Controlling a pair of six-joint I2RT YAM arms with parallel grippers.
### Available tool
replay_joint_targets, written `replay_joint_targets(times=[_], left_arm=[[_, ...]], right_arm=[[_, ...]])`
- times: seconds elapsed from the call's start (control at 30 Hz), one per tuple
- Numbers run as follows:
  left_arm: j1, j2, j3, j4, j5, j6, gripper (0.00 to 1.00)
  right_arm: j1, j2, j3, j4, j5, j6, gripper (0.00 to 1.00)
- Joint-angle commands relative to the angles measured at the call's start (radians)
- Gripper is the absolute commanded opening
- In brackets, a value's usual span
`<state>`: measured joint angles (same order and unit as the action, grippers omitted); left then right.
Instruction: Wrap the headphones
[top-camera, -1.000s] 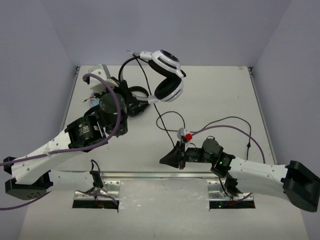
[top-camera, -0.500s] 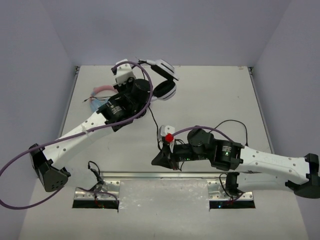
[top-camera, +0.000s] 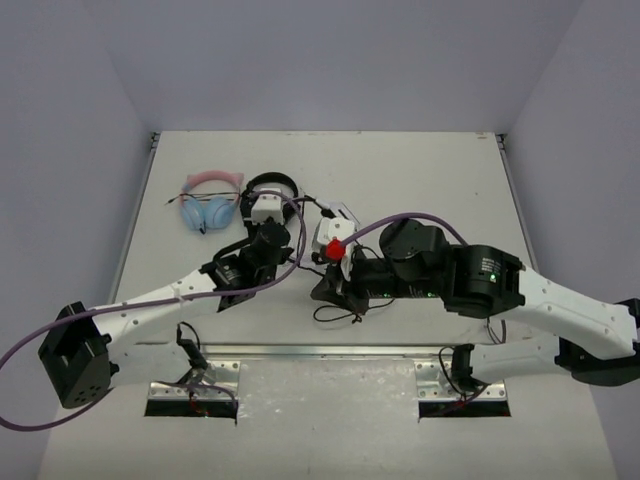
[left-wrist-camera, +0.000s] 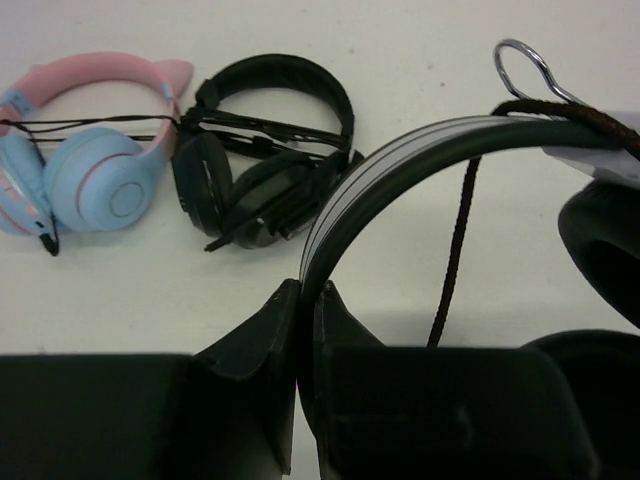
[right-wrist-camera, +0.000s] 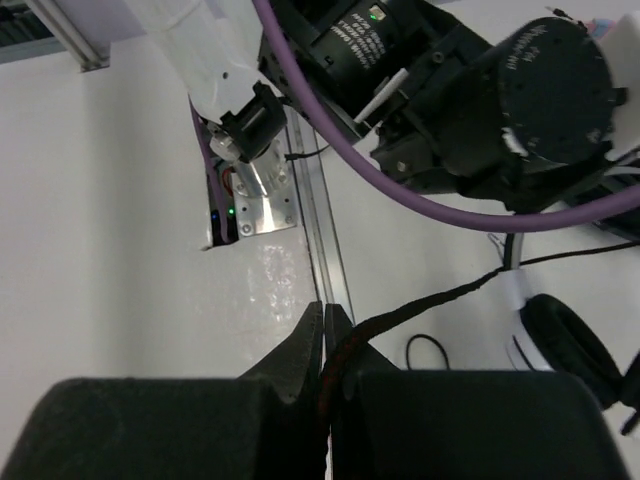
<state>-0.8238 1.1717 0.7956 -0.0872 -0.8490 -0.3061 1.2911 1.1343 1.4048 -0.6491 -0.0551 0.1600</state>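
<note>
The white headphones (top-camera: 336, 214) hang between my two arms at the table's middle, mostly hidden in the top view. My left gripper (left-wrist-camera: 305, 300) is shut on their white striped headband (left-wrist-camera: 430, 150); a black ear pad (left-wrist-camera: 600, 240) shows at the right. In the top view the left gripper (top-camera: 284, 224) is just left of the headphones. My right gripper (right-wrist-camera: 325, 322) is shut on the thin black cable (right-wrist-camera: 420, 302), which runs up right toward an ear pad (right-wrist-camera: 565, 340). In the top view the right gripper (top-camera: 320, 292) is near the front, with slack cable (top-camera: 338, 316) looped below it.
The pink-and-blue cat-ear pair (top-camera: 208, 203) and the all-black pair (top-camera: 272, 186) lie side by side at the back left, also in the left wrist view (left-wrist-camera: 90, 170) (left-wrist-camera: 265, 150). A metal rail (top-camera: 320, 350) and the arm bases line the near edge.
My left arm has brought the headphones down from the far edge to the table's middle. My right gripper has risen with the cable. The two other pairs are now uncovered.
</note>
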Motion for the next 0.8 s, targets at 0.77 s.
replay_joint_targets(times=[0.77], left_arm=[[-0.382,-0.25,-0.254,0.028,0.257,-0.152,0.0]], right_arm=[[-0.743,0.148,0.059,-0.009,0.126,-0.309,0.01]])
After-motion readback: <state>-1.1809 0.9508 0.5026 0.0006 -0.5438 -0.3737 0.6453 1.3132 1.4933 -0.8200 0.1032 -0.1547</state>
